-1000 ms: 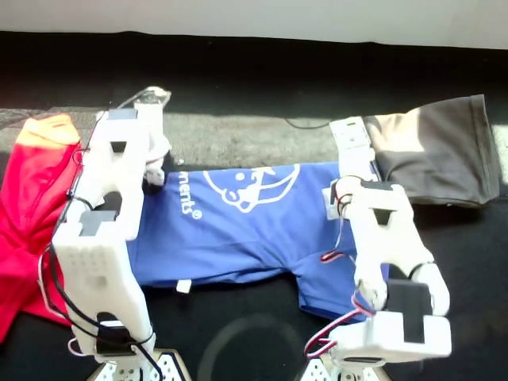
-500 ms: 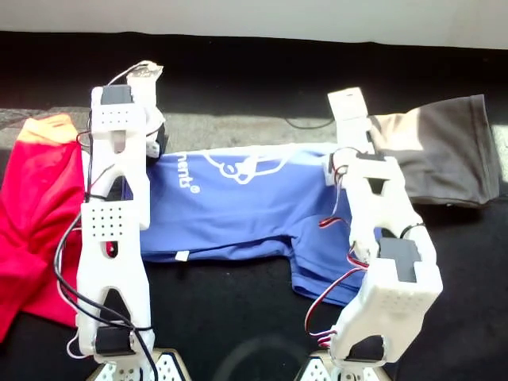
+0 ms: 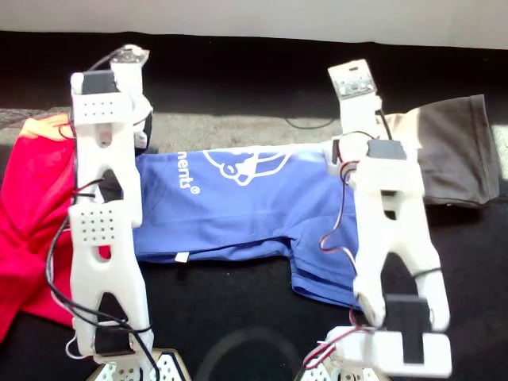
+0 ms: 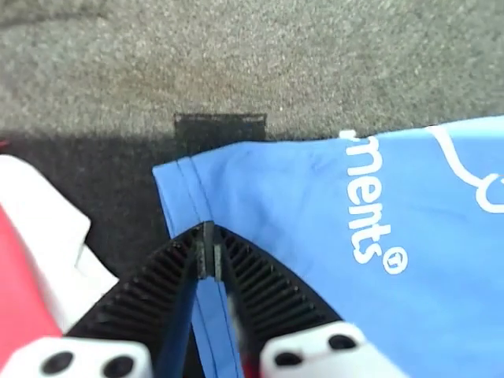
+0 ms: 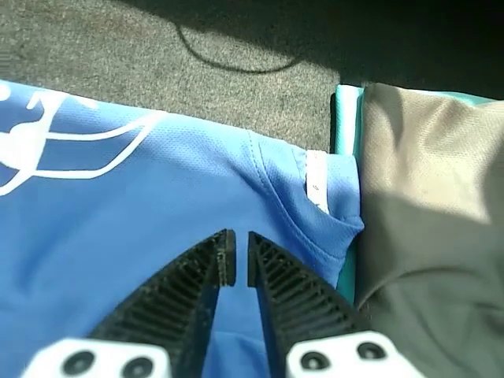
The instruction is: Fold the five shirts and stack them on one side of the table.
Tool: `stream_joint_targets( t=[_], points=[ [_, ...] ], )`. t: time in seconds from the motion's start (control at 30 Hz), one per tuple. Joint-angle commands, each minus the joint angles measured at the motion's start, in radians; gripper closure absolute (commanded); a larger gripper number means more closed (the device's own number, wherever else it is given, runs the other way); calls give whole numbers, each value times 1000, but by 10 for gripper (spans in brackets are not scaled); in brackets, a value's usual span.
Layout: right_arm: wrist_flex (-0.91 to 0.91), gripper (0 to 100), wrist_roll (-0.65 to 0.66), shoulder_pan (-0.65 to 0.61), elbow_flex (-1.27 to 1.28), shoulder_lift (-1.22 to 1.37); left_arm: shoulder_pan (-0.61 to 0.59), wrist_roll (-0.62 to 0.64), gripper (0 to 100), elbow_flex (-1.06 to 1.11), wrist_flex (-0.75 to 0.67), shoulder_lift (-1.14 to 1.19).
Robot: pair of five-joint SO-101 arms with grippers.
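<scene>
A blue shirt (image 3: 238, 210) with white print lies spread across the middle of the table. My left gripper (image 3: 143, 147) is at its far left corner; in the left wrist view the gripper (image 4: 206, 253) is shut above the shirt's (image 4: 315, 205) stitched hem. My right gripper (image 3: 343, 159) is at the far right corner by the collar. In the right wrist view its fingertips (image 5: 237, 257) hang slightly apart above the blue fabric (image 5: 118, 197). A red shirt (image 3: 32, 206) lies crumpled at the left. A grey shirt (image 3: 452, 155) lies at the right.
A grey mat strip (image 3: 238, 135) runs behind the blue shirt, with a thin cable (image 3: 305, 123) on it. A teal cloth edge (image 5: 346, 150) shows beside the grey shirt (image 5: 425, 236). Black tabletop (image 3: 238, 309) lies between the arm bases at the front.
Both arms have stretched away from their bases, dragging the blue shirt's far edge back and pulling it flatter. The red and grey shirts have stayed put.
</scene>
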Motion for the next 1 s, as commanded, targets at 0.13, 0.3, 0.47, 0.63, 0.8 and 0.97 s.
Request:
stream_joint_targets(
  t=[0.13,0.3,0.47,0.63,0.8,0.97],
  points=[
    [239,954,3,-7,-47,-180,53,9,991,581,-5,-533],
    [351,954,5,-8,-47,-252,68,11,991,984,-212,-730],
    [414,954,5,-64,15,-355,71,9,991,1379,-430,-934],
    [315,954,5,-124,300,-512,65,8,991,1695,-638,-1075],
    [128,950,20,-124,615,-624,64,8,991,1888,-792,-1102],
    [12,950,190,-125,814,-634,64,8,991,2002,-922,-1102]
  ],
)
